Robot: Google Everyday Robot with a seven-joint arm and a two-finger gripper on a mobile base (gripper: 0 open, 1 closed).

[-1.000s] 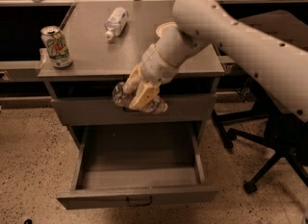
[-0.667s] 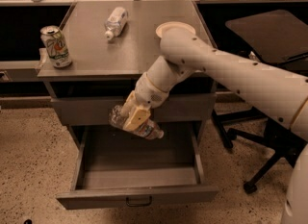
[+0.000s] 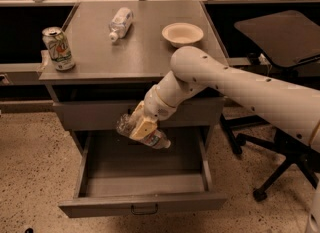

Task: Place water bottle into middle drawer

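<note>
We find the water bottle (image 3: pixel 159 140) in the air, just below the tabletop's (image 3: pixel 150 57) front edge and above the rear half of the open middle drawer (image 3: pixel 145 203). It lies crosswise and tilted, its right end lower. The end effector (image 3: pixel 141 130) pinches it about mid-length, with the tan fingers (image 3: pixel 146 126) pressed onto the crinkled plastic.

The step in hand, in our judgement, is the descent and release. We recommend lowering until the bottle sits below the drawer's side walls, close to the bare floor and near its middle, and only then spreading the fingers. A drop from the present height could bounce the light bottle or send it rolling. We advise levelling it first, so that neither end strikes before the other. On withdrawal the wrist should clear the closed drawer front (image 3: pixel 95 114) directly behind it.

The soda can (image 3: pixel 58 48) at the front left corner, and the labelled bottle (image 3: pixel 120 23) and bowl (image 3: pixel 182 33) toward the back edge, stand well apart from this work.
</note>
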